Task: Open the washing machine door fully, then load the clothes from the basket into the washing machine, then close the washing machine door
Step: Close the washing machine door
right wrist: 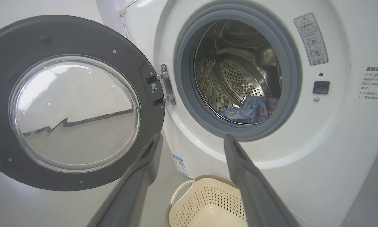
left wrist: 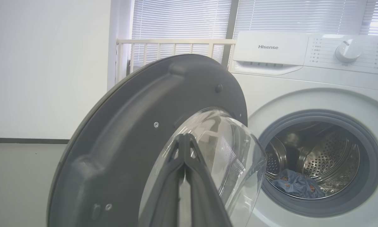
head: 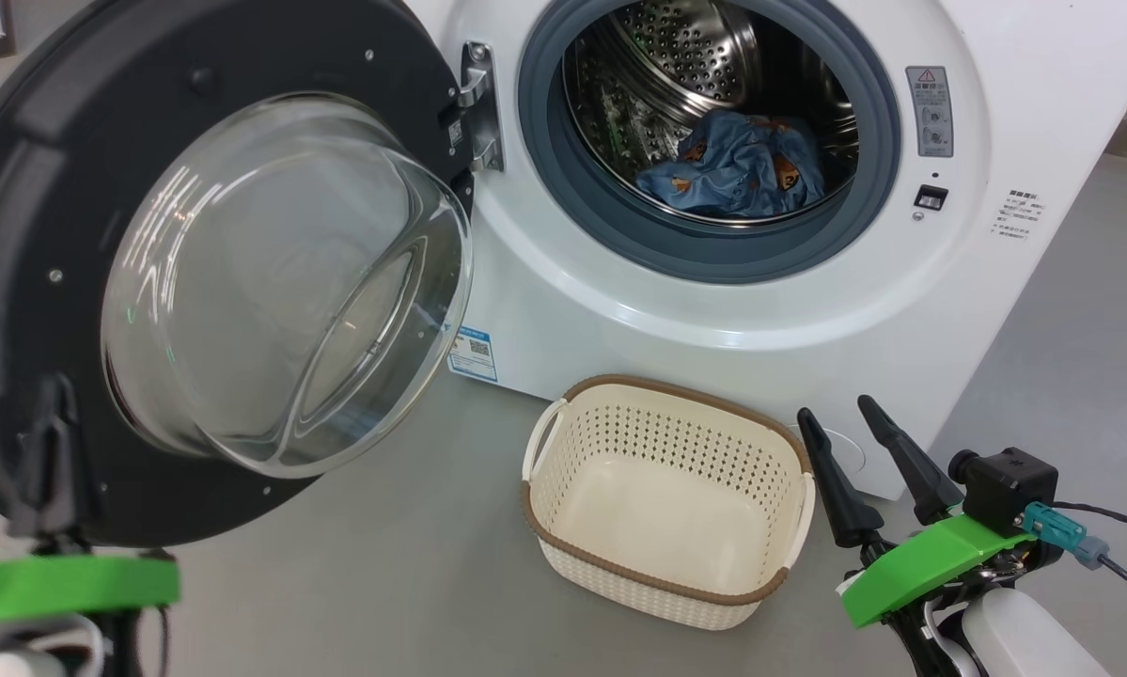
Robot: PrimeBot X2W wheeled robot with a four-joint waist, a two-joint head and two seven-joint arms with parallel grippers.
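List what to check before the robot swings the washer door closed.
1. The basket emptied: ok.
2. The clothes wholly inside the washing machine: ok.
3. The washing machine door swung wide open: ok.
4. The right pincer open, holding nothing: ok.
5. The left pincer shut, close to the door; touching it: cannot tell.
6. The basket low enough to clear the door's swing: cannot tell.

Three near views, shared washing machine (head: 676,320)

One washing machine (head: 713,315); one door (head: 46,188); one basket (head: 678,386).
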